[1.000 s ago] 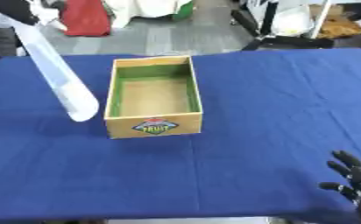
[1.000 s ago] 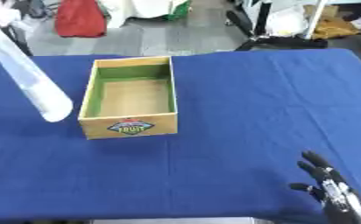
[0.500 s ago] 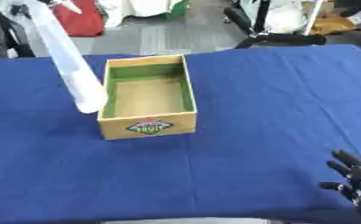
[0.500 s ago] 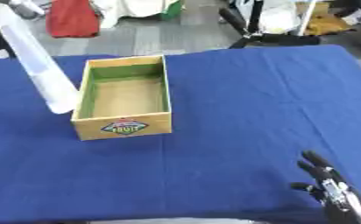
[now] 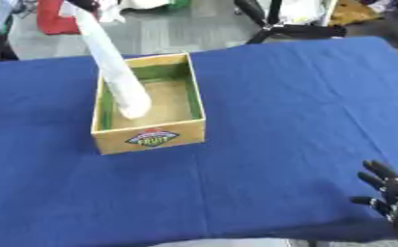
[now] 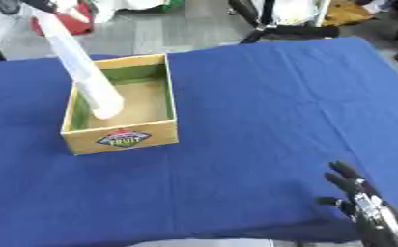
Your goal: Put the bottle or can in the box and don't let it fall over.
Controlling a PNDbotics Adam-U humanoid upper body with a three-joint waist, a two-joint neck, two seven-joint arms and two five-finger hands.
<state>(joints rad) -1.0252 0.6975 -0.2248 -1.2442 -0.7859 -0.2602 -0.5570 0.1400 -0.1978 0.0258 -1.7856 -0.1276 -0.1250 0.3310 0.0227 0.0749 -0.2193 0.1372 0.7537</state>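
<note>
A blue table (image 5: 304, 106) carries a cardboard box (image 5: 156, 137) with green inner walls and a fruit label on its front. Nothing lies around the box. The bottle (image 5: 116, 77) — long, pale, tilted — hangs with its lower end over the box's left side. The left hand (image 5: 82, 4) is at its top; whether the fingers grip it I cannot tell. The right hand (image 6: 359, 198) rests at the lower right, fingers spread, holding nothing.

blue tablecloth (image 5: 278, 96), red bag (image 5: 54, 19) on floor beyond
</note>
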